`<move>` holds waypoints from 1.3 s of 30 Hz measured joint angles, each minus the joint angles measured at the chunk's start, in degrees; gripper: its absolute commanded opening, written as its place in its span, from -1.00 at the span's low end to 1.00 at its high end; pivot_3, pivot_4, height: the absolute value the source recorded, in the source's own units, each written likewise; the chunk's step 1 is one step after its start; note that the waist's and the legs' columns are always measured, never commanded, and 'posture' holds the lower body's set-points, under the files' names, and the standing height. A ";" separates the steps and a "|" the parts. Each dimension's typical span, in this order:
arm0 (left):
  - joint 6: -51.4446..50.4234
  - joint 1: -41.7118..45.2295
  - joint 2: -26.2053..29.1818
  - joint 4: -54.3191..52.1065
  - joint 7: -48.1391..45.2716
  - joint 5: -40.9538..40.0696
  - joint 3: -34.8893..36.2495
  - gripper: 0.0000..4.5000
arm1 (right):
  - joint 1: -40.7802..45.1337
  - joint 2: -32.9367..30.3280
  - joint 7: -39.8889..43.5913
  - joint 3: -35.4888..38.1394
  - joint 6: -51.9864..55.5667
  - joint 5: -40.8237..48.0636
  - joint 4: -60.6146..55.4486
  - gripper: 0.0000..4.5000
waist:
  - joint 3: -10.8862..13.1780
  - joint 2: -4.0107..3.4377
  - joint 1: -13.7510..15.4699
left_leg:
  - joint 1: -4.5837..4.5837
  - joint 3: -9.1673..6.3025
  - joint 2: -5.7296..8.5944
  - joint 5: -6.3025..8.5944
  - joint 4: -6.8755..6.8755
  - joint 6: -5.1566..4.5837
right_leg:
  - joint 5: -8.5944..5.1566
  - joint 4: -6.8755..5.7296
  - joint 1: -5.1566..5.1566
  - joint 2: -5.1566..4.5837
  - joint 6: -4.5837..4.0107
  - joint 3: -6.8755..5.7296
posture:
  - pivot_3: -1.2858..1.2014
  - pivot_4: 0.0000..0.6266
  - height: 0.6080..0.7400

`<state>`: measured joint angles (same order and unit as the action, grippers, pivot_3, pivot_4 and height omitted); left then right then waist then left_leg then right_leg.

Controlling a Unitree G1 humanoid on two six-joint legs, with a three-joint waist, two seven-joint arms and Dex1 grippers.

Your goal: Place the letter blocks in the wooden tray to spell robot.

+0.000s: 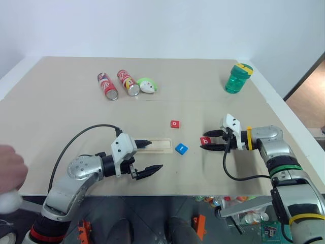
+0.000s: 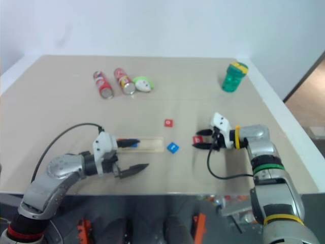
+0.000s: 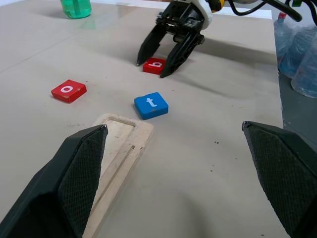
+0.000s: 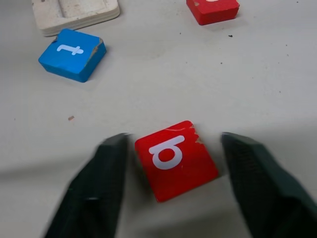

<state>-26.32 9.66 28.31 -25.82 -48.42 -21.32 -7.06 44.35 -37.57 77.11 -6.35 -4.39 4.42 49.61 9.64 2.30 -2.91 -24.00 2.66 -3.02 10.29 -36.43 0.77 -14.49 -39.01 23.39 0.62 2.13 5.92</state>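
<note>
**Right pincer straddling red "b" block; left pincer wide open at tray end**

Head views: The beige counter (image 1: 61,101) carries the long pale wooden tray (image 1: 155,145) near its front edge. The left pincer (image 1: 147,157) stands wide open and empty, one black finger lying over the tray's left part, the other off the tray toward the front edge. Just beside the tray's right end lies the blue square letter block "t" (image 1: 181,148). A red square letter block "o" (image 1: 174,123) lies behind it, apart from the tray. The right pincer (image 1: 207,141) has its fingers either side of the red square letter block "b" (image 1: 205,141), to the right of the blue block. At the back of the counter lie two red soda cans (image 1: 117,84) on their sides, a green-and-white rounded object (image 1: 148,85) beside them, and a green translucent bottle with a yellow lid (image 1: 237,78) upright at the far right.

Left wrist view: Both fingers (image 3: 74,183) are spread far apart; nothing is between them. The tray's rounded end sits beside one finger.

Right wrist view: The fingers (image 4: 96,193) flank the "b" block with a visible gap on each side; partly open, not gripping.
</note>
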 measured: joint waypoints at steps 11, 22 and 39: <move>-1.65 -1.37 0.48 -0.76 3.00 -0.06 0.08 1.00 | -19.31 -1.07 -11.40 4.03 24.48 3.83 -37.23 -0.45 | -0.06 0.04 0.12 | 0.00 -0.25 -0.04 0.04 0.05 0.07 | -0.16 -0.01 -0.03 0.06 -0.07 -0.23 | 0.03 -0.52 1.00; 1.73 -9.24 1.81 -0.72 8.40 1.20 7.10 1.00 | -11.30 4.45 -15.15 -0.29 29.63 5.33 -44.04 -0.45 | 0.05 0.01 -0.78 | -0.06 -0.19 -0.18 0.05 0.07 0.09 | -0.09 -0.01 0.13 0.10 -0.22 -0.25 | 0.03 -0.52 1.00; 5.95 -12.50 -1.79 -0.58 14.62 2.15 9.71 1.00 | 0.05 17.88 -11.32 -14.33 18.57 -0.52 -27.53 -0.45 | 0.05 0.04 0.08 | -0.34 -0.16 -0.19 0.22 0.14 0.35 | -0.18 0.02 0.36 0.06 -0.01 -0.33 | 0.03 -0.52 1.00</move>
<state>-20.38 -2.84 26.53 -26.40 -33.80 -19.17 2.64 44.40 -19.69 65.79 -20.68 14.17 3.89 22.08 9.69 2.35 -2.83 -24.34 2.50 -3.21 10.51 -36.29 1.12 -14.67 -39.00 23.75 0.69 2.11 5.59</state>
